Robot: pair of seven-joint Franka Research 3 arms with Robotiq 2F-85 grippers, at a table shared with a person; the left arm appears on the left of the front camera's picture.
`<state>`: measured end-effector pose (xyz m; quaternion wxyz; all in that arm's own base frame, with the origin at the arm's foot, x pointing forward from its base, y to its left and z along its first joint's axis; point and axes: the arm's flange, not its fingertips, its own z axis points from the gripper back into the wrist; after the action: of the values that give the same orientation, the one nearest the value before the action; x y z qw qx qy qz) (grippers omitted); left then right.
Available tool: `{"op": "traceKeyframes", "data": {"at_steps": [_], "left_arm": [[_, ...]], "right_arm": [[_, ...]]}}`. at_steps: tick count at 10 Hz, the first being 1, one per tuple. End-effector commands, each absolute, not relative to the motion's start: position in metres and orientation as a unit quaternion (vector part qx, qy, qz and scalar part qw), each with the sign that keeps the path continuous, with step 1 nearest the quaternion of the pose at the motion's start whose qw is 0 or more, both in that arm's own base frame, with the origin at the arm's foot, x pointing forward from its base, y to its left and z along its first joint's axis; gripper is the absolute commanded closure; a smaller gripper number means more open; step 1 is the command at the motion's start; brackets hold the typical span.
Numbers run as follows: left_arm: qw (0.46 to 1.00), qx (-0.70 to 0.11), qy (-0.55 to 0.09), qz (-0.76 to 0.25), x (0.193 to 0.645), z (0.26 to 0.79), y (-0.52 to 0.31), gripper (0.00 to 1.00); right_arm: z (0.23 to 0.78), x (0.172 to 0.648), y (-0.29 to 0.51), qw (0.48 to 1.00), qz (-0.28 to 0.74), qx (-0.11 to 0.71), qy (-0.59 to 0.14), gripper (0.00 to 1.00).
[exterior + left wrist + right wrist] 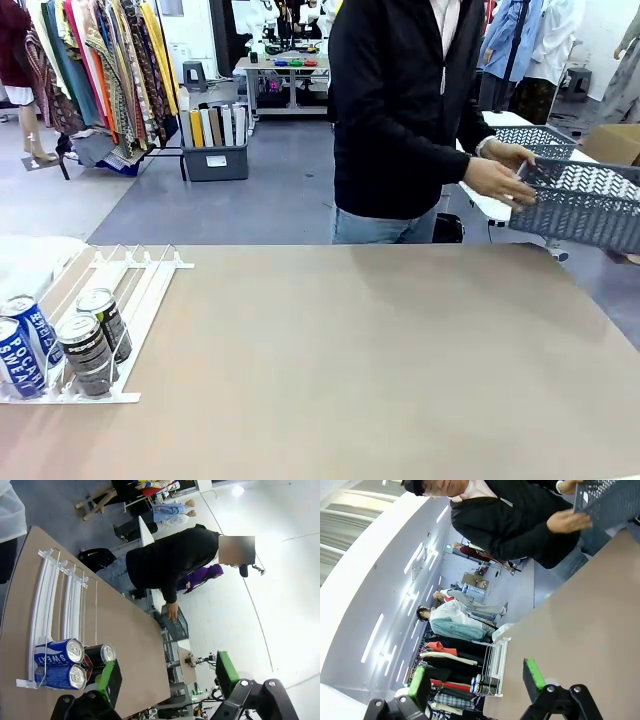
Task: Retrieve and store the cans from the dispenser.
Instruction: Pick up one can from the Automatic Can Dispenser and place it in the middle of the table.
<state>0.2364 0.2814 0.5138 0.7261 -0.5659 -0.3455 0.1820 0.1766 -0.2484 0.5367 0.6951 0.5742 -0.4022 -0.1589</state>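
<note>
Nothing stored yet, by the look of it: all 4 cans (88, 345) sit in the dispenser (140, 272), bunched at its near end on the left of the table (380, 350), 2 blue and 2 dark. Left gripper (167, 674) hangs close by that end, jaws wide, empty. Right gripper (476, 679) is up over bare tabletop, also spread wide, nothing between its pads. Across the table the person holds a basket (590, 205) (likely where the cans go), off the far right edge and not set down. So I'd judge all 4 picks and all 4 placements are left to do, and the basket needs to land first.
</note>
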Motion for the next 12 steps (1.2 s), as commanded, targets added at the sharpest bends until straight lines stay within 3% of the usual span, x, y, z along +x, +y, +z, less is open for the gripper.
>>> {"op": "traceKeyframes", "data": {"at_steps": [1,2,4,7,9,10,12], "left_arm": [[0.722,-0.568,-0.354,0.175,0.241,0.514,0.281,0.00],[0.726,-0.566,-0.345,0.182,0.236,0.514,0.281,0.00],[0.846,-0.444,-0.272,0.115,0.244,0.529,0.226,0.00],[0.959,-0.226,-0.173,-0.014,0.278,0.545,0.132,0.00],[0.992,-0.040,-0.108,-0.060,0.295,0.534,0.069,0.00],[0.993,0.013,-0.085,-0.078,0.299,0.528,0.049,0.00],[0.993,0.021,-0.108,-0.029,0.313,0.520,0.032,0.00]], "right_arm": [[0.536,0.182,-0.248,0.692,-0.149,0.572,-0.414,0.00],[0.536,0.182,-0.248,0.692,-0.149,0.572,-0.414,0.00],[0.536,0.182,-0.248,0.692,-0.149,0.572,-0.414,0.00],[0.536,0.182,-0.248,0.692,-0.149,0.572,-0.414,0.00],[0.536,0.182,-0.248,0.692,-0.149,0.572,-0.414,0.00],[0.536,0.182,-0.248,0.692,-0.149,0.572,-0.414,0.00],[0.536,0.182,-0.248,0.692,-0.149,0.572,-0.414,0.00]]}}
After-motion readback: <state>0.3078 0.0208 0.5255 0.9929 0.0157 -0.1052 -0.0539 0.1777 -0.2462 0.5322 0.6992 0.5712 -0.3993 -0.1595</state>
